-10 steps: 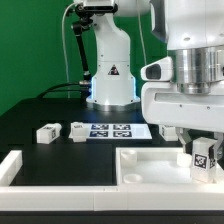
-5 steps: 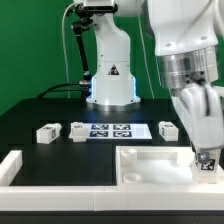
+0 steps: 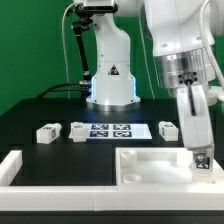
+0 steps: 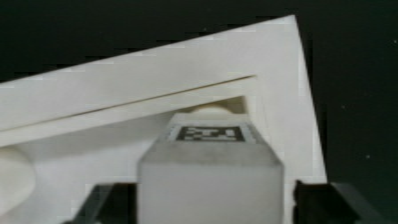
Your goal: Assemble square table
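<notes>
Step in hand: seating a leg (image 3: 204, 158) in a corner of the square panel (image 3: 150, 168), at the exterior view's right. The claw (image 3: 204, 166) straddled that leg; gripping or slack, I could not tell. Next move probably required twisting it home squarely.

My fingers (image 4: 111, 208) are blurred and cut off in the wrist view, their hold on the leg (image 4: 210, 170) unclear, and the tabletop (image 3: 150, 170) overruns the exterior view's edge.
</notes>
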`<state>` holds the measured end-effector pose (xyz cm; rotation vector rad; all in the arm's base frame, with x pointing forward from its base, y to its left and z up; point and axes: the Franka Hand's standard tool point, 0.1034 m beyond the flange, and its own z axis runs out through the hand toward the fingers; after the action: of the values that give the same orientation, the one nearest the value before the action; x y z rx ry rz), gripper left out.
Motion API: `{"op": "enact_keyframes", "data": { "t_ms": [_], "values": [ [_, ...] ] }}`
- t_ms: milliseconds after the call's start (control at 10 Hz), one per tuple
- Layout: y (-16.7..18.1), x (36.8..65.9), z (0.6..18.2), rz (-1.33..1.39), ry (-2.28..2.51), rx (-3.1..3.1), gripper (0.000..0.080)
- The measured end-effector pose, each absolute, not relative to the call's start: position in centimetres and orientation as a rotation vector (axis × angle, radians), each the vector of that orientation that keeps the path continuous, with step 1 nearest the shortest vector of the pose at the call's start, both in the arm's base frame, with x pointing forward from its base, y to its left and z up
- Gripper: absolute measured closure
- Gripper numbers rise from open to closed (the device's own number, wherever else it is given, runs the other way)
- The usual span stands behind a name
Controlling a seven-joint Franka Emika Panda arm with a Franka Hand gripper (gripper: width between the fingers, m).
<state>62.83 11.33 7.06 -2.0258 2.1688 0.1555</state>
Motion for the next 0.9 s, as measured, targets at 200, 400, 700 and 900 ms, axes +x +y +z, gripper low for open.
{"op": "enact_keyframes", "data": {
  "t_ms": [200,400,700,900],
  "values": [
    [12.05,62.69,6.98,0.096,1.756,-2.386,0.0177],
    [11.92,62.7,6.92,0.083,1.626,-2.473,0.0155],
    [12.55,62.47,6.78,-0.027,0.905,-2.907,0.0151],
    [12.53,62.57,6.68,-0.05,0.754,-2.961,0.0151]
  ]
}}
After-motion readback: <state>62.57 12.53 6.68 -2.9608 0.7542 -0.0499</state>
